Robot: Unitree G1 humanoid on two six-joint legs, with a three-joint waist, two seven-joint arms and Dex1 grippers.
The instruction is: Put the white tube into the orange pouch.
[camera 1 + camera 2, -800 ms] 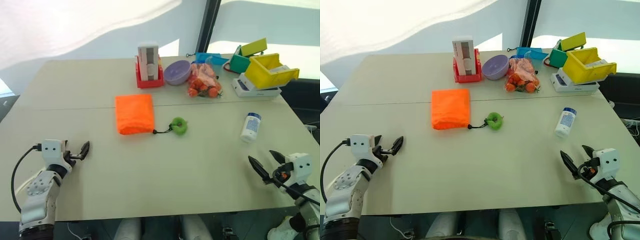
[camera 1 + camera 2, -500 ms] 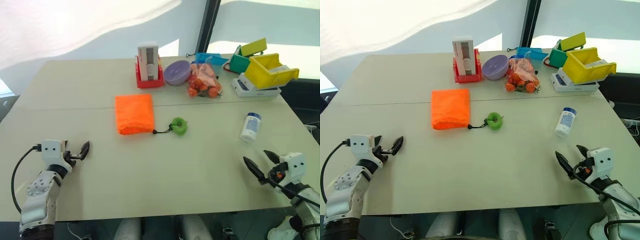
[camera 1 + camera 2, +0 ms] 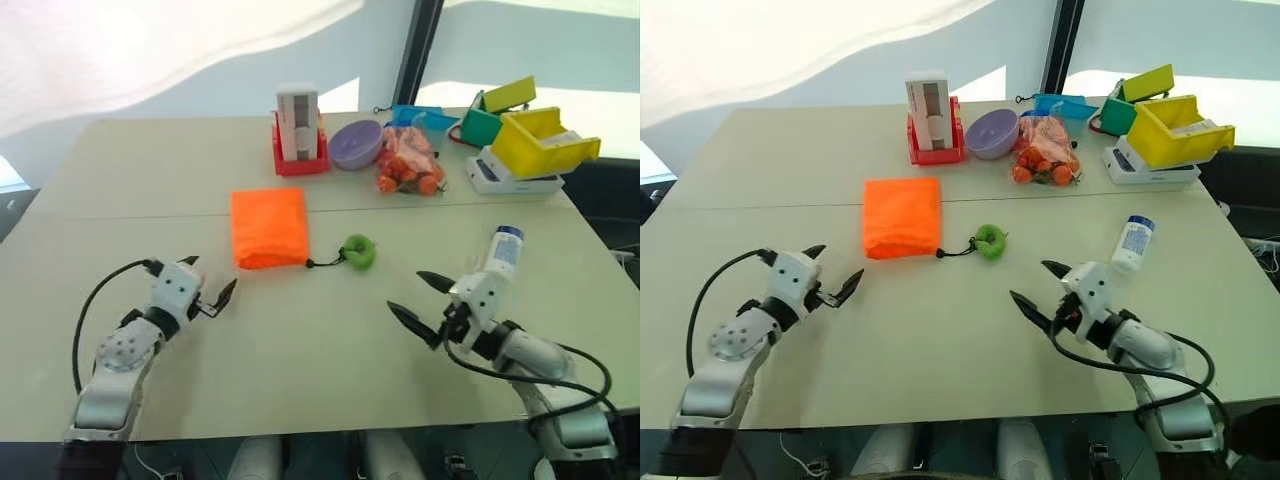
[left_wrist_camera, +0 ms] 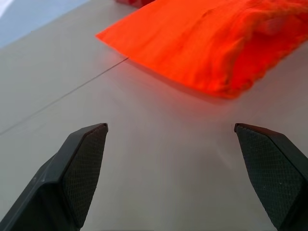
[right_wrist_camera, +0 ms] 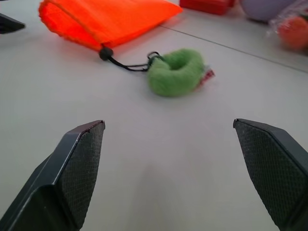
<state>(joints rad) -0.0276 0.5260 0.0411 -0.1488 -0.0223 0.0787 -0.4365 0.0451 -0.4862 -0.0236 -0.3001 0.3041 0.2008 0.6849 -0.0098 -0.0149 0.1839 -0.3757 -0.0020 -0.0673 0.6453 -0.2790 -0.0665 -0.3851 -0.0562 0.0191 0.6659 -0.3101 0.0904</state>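
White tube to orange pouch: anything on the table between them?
Nothing solid blocks the way. The small white plastic tube with a blue end lies on the right; the bright orange fabric drawstring pouch lies left of centre. Between them sits just the pouch's own green ring on its black cord.

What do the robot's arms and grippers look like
Both arms are silver-grey metal with round joint housings and white boxy wrist blocks. A black cable loops along each. The left gripper and right gripper each have two black pointed fingers with a fine cross-hatched texture on the pads.
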